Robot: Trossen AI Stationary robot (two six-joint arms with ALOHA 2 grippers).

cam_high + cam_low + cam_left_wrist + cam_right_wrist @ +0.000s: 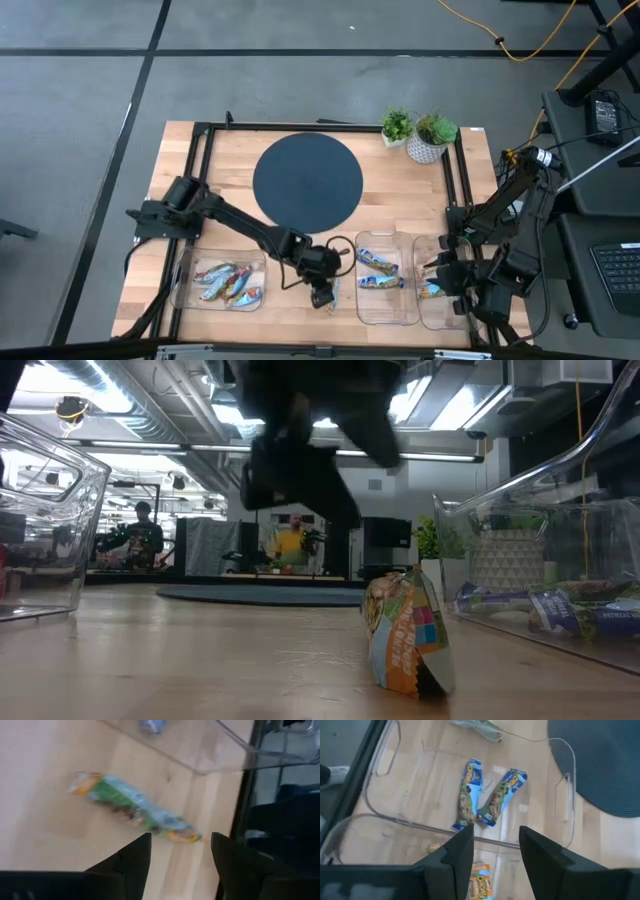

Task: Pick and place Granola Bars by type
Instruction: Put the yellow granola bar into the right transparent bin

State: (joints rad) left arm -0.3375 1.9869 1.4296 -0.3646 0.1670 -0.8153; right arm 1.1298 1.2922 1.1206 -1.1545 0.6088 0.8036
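green bar (135, 809): blurred, print unreadable | orange bar (481, 888): cut off (frame edge) | left hand (300, 455): blurred

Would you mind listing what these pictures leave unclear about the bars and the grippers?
- Green bar on the bare wood: blurred in the left wrist view, so its print cannot be read.
- Left gripper: the low view shows only a dark blur overhead.
- Bars in the left tray: too small in the high view to count or sort.
- Orange bar: cut off by the right wrist view's edge and fingers.
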